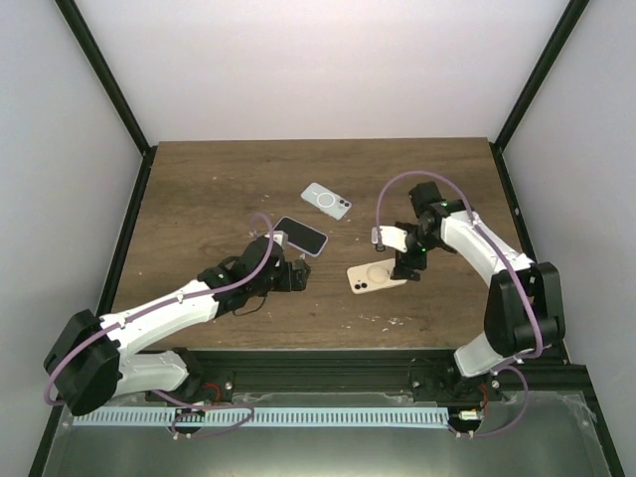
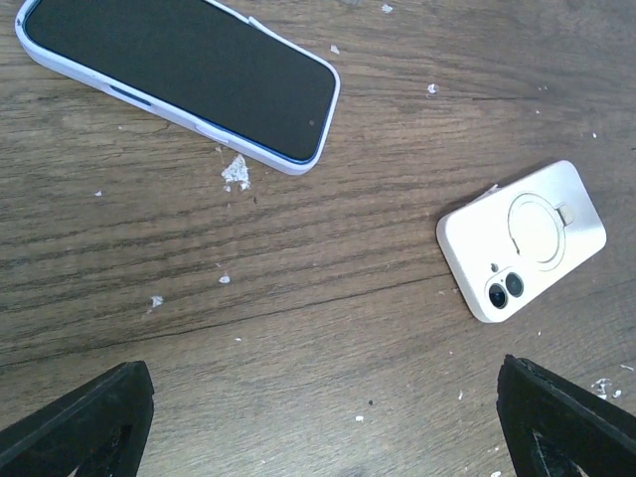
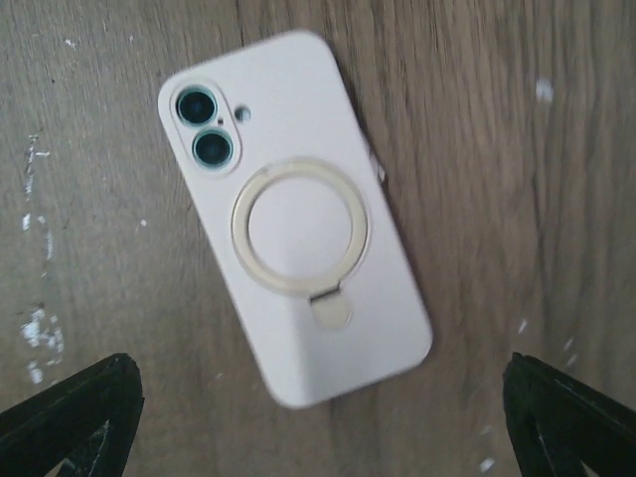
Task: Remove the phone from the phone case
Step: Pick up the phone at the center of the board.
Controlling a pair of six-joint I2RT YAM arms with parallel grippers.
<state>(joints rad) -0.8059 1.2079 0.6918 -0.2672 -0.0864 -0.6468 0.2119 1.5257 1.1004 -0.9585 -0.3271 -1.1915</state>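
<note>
Cream phone case (image 3: 298,229), paler ring on back. Black-screened phone (image 2: 189,79), white shell, blue edge. Brown wood-grain table (image 2: 328,328), white flecks. Translucent grey case (image 1: 326,200), white ring.

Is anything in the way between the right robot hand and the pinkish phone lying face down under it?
No, nothing visible. The right gripper hangs open above the cased phone, which lies back up on the bare wooden table. The dark-screen phone lies off to the side, not between them.
</note>
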